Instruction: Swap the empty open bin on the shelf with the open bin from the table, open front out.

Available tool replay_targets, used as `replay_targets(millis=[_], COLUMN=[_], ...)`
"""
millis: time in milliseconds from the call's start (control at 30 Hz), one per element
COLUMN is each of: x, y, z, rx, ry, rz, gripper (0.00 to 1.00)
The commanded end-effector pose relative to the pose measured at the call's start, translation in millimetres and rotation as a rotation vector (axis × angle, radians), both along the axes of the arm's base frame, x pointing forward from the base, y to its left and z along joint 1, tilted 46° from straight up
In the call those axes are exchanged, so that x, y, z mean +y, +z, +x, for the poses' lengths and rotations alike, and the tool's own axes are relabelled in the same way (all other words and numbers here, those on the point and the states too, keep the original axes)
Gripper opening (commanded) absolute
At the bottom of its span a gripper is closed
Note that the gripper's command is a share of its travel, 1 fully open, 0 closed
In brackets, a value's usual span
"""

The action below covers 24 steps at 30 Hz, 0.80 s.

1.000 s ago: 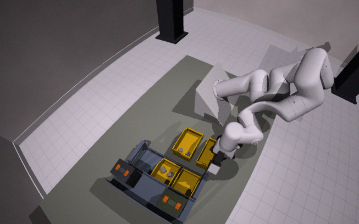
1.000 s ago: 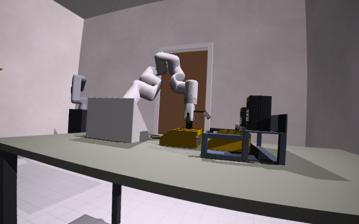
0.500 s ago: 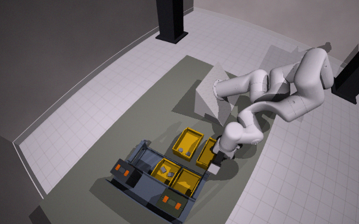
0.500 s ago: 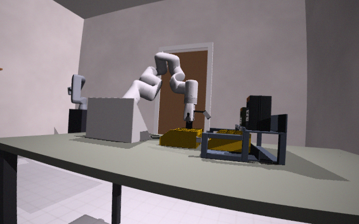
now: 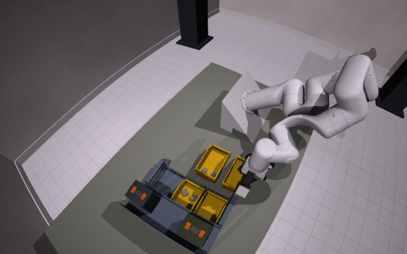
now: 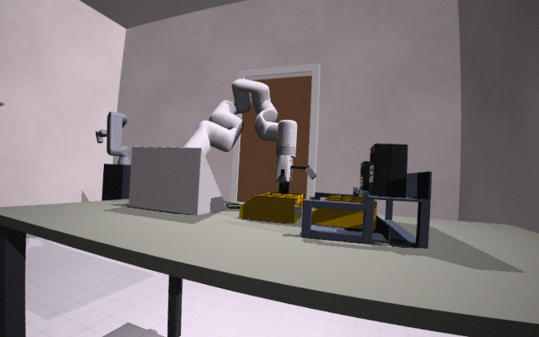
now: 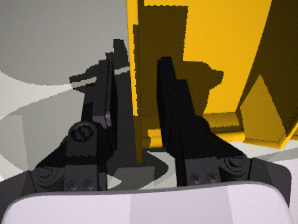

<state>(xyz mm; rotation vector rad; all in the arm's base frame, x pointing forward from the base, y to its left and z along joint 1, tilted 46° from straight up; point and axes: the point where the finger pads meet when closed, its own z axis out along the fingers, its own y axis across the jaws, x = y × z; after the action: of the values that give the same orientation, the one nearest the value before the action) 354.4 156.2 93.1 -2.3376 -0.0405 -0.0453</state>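
The claw (image 7: 141,63) points straight down over the near side wall of the empty yellow bin (image 5: 230,178), which stands on its base on the table (image 6: 137,247). The claw is narrowly open and holds nothing. One finger (image 7: 109,96) hangs outside the wall and the other inside, over the bin's bare floor, with the wall's top edge between them. Whether either finger touches the wall cannot be told.

Just past the empty bin, on its far side from the claw, a second yellow bin (image 5: 212,162) stands on the table, close alongside, with two small grey parts in it.

In the top view the shelf (image 5: 170,215) lies below the claw, its front facing both table bins. Two more yellow bins stand in it side by side. The one nearer the claw (image 5: 211,206) shows mostly shadow inside, and the next (image 5: 187,193) holds grey parts. Beyond them, farthest from the claw, one place (image 5: 162,176) holds no bin. A black box (image 5: 141,193) and a dark green box (image 5: 194,231), both with orange marks, sit on the shelf's rear board.

Behind the claw the white arm (image 5: 325,119) bends back to a grey block (image 5: 239,110).
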Motion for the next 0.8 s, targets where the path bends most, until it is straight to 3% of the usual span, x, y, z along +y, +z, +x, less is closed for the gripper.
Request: replay_targets(millis=[0,767], x=[-2.1,-15.9], y=[1.4,14.7], z=[1.2,0.7], rx=[-0.002,-0.002], ry=[-0.003,-0.003], rz=[0.000,0.000], gripper=[0.26,0.26])
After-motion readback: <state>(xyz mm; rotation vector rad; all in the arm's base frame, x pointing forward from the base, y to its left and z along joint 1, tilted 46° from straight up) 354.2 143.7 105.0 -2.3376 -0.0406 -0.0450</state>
